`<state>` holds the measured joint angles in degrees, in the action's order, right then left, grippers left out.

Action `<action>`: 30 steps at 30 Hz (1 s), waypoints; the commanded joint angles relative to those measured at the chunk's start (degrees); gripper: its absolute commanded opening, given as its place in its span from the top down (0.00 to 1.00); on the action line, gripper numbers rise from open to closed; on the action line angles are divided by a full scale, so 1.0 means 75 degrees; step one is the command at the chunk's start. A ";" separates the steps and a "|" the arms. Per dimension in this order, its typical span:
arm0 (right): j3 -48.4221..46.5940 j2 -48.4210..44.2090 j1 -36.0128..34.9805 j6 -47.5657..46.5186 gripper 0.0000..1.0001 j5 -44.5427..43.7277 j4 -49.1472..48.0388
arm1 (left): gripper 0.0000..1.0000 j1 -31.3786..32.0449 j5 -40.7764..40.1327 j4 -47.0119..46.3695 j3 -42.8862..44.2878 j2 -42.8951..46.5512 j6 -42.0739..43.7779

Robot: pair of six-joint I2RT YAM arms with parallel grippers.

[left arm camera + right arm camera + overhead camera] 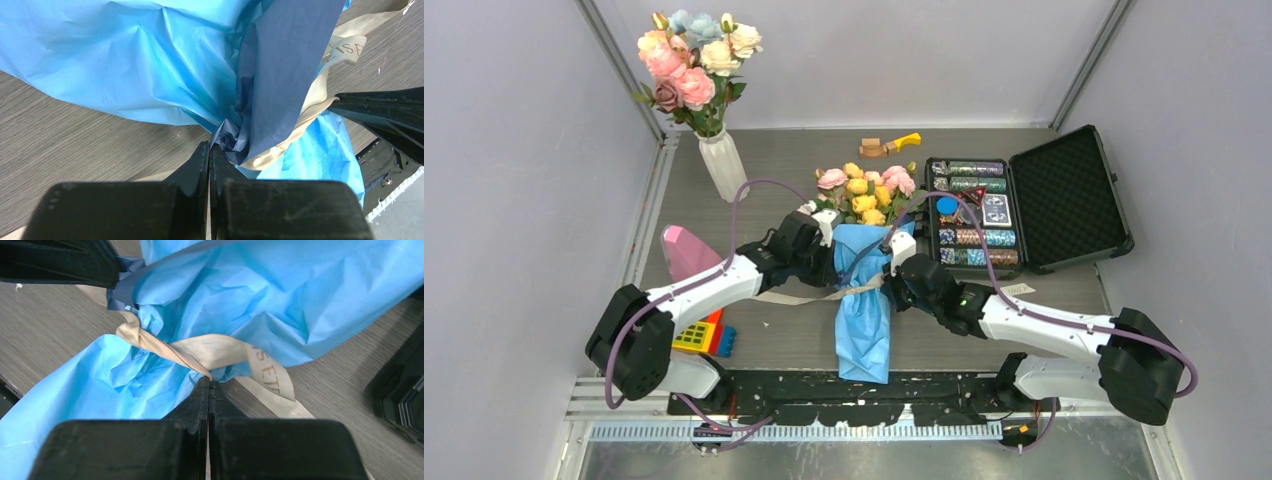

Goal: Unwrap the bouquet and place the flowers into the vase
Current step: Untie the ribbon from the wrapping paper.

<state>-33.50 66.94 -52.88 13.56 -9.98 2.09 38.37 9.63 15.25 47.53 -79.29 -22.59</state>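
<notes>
Left gripper (209, 150), jaws pressed together, braces the waist of the crinkled blue-paper bouquet (864, 320) while the right gripper (208, 385) pinches its cream fabric ribbon (215, 350), seemingly to pull the tie loose.

Cream ribbon (225, 347): printed capitals, only part showing. Right wrist view, 4 o'clock of centre: "S ET", cut off by the fold. Left wrist view, 2 o'clock: "SE". White tag (1017, 290), top view, between 3 and 4 o'clock: print too small to read.
</notes>
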 commanded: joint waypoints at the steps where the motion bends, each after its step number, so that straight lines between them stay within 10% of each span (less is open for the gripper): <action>1: 0.0329 -0.0232 -0.0027 0.0773 1.00 -0.0895 -0.0373 | 1.00 -0.0112 -0.0102 -0.0175 -0.0027 -0.0067 -0.0035; 11: 0.0499 -0.1219 -0.0027 0.1518 0.97 -0.0645 0.0094 | 1.00 -0.0136 0.0017 -0.0170 -0.0004 0.0031 -0.0024; 17: -0.0209 -0.1664 -0.0027 0.1094 0.62 -0.0131 0.1087 | 1.00 -0.0136 0.0165 -0.0170 0.0038 0.0135 0.0000; 30: -0.1805 0.0185 -0.0025 -0.0222 0.55 0.0741 0.1913 | 1.00 -0.0137 0.0251 -0.0099 0.0096 0.0174 0.0000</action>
<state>-43.75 64.55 -52.88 15.68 -5.02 15.16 37.69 10.74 15.25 47.44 -79.53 -22.55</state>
